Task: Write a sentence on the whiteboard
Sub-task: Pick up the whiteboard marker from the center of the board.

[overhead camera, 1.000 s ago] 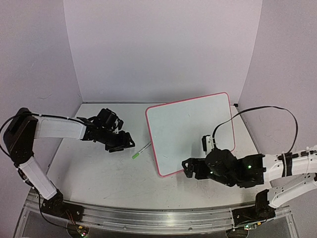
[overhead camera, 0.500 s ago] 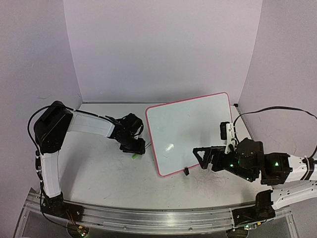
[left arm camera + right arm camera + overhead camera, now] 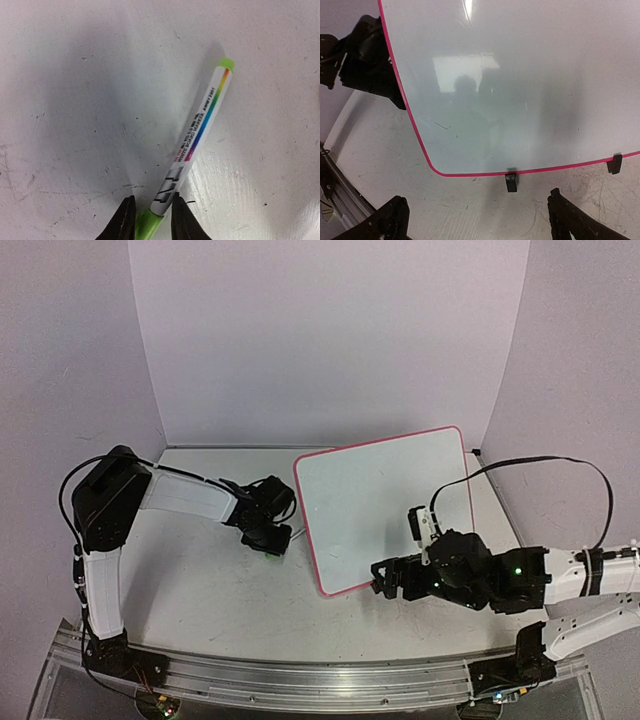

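Observation:
The whiteboard lies on the table, glossy white with a pink-red rim; it fills the right wrist view. No green sentence shows on it, only a faint short mark. A white marker with a green cap lies on the table left of the board. My left gripper is down on it, its jaws closing on the green cap end. My right gripper is wide open and empty just off the board's near edge, facing a black clip foot.
A second clip foot sits further right on the board's near rim. The table surface is white with grey scuffs. Purple walls close in the back and sides. The left arm's wrist shows beside the board's left rim.
My right gripper has moved left, back to the board's near left corner. My left gripper has stayed at the marker and settled over its cap end.

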{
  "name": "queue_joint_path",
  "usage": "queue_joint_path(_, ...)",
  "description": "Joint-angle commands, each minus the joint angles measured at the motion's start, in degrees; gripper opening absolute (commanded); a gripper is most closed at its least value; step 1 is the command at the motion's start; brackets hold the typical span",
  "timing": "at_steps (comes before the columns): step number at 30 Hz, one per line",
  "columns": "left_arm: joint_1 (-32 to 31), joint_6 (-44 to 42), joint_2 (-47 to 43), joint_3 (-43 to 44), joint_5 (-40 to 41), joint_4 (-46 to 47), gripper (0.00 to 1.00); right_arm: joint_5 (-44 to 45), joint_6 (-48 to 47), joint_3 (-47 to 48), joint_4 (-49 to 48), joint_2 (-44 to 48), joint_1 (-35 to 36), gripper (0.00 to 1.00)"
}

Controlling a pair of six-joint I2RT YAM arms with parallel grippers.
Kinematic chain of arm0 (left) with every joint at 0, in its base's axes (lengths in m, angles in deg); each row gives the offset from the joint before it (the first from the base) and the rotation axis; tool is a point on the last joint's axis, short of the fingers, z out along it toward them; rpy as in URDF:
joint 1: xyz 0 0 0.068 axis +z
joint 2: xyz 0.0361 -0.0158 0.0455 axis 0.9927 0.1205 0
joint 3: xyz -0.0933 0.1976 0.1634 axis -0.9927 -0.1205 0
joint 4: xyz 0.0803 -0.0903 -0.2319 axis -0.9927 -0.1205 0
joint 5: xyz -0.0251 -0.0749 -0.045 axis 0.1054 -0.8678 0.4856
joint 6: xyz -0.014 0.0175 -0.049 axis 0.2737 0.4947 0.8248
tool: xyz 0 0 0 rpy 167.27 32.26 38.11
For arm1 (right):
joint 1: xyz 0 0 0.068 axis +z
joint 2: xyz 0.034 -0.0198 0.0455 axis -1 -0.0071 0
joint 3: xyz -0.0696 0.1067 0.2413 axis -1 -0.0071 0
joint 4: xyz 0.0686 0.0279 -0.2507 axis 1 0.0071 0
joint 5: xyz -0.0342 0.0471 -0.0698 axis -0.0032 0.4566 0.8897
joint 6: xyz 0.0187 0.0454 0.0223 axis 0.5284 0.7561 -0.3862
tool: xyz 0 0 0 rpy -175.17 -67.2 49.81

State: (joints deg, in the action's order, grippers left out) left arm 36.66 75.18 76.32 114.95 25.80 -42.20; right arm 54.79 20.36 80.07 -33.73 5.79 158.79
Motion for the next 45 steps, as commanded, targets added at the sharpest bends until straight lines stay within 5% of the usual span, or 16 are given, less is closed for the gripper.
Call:
queue_joint_path(1, -0.4, -1.4, 1.3, -2.3, 0.4, -2.5, 0.23, -6.7, 1.6, 2.3, 1.4, -9.9, -4.1, 0.93)
queue_joint_path(17, 0.2, -2.3, -2.4, -7.4, 1.6, -2.7, 0.07, -7.5, 1.7, 8.9, -5.0, -34.6, -4.9, 0.64)
queue_joint_path(33, 3.1, -0.2, -8.9, -12.3, 4.9, -2.2, 0.00, -3.9, 4.3, 17.9, -6.2, -41.7, -5.0, 0.35)
queue_joint_path(38, 3.3, 1.6, -10.8, -13.8, 5.1, -2.0, 0.00, -3.7, 5.6, 20.6, -6.1, -43.4, -4.9, 0.37)
queue_joint_path(45, 4.4, 3.3, -17.0, -15.5, 6.3, -2.0, 0.00, -2.6, 4.6, 17.5, -5.2, -35.9, -5.0, 0.59)
